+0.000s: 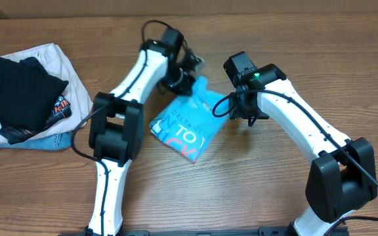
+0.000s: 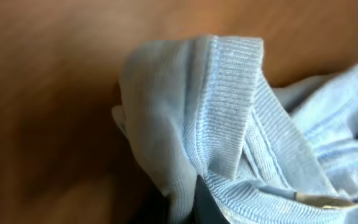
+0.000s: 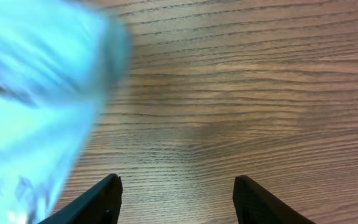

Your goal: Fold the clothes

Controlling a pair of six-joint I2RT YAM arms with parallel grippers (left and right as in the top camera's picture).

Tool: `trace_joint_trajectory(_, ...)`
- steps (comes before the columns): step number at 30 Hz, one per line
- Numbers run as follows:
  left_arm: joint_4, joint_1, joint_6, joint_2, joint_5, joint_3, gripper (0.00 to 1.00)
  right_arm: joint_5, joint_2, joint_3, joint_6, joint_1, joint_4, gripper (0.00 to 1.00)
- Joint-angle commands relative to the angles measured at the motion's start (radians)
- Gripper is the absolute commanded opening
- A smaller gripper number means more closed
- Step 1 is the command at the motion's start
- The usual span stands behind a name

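Ribbed collar of the sky-blue T-shirt sits pinched in the closed left gripper at the heap's twelve o'clock, likely for spreading, while the right gripper hovers wide, empty, at three o'clock.

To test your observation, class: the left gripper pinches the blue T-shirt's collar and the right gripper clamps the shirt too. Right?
No: the right gripper is open and holds nothing, over bare table beside the T-shirt, as the right wrist view shows. The left gripper does pinch the collar.
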Motion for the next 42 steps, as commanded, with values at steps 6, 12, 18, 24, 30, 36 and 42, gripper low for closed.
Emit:
trace_joint_trajectory(6,-0.161,0.189,-0.546,0.014,-0.113,0.043,0.04,0.018,-0.008,0.008,0.005,-0.002,0.010,0.61)
trace_joint_trajectory(12,-0.204,0.247,-0.562,0.014,-0.101,0.043,0.33,0.017,-0.008,0.008,0.006,-0.002,0.009,0.61)
trace_joint_trajectory(18,-0.206,0.256,-0.526,0.014,-0.124,0.043,0.56,0.010,-0.008,0.008,0.006,-0.002,0.006,0.61)
trace_joint_trajectory(24,-0.217,0.255,-0.525,0.014,-0.222,0.041,0.87,0.010,-0.008,0.008,0.005,-0.002,0.006,0.61)
trace_joint_trajectory(30,-0.161,0.250,-0.460,0.014,-0.199,-0.004,0.79,0.010,-0.008,0.008,0.005,-0.002,0.013,0.61)
trace_joint_trajectory(36,0.013,0.225,-0.309,0.014,0.027,-0.127,0.74,0.010,-0.008,0.008,0.005,-0.002,0.009,0.61)
trace_joint_trajectory(42,0.048,0.203,-0.258,0.014,0.128,-0.130,0.41,0.010,-0.008,0.008,0.005,-0.002,0.009,0.61)
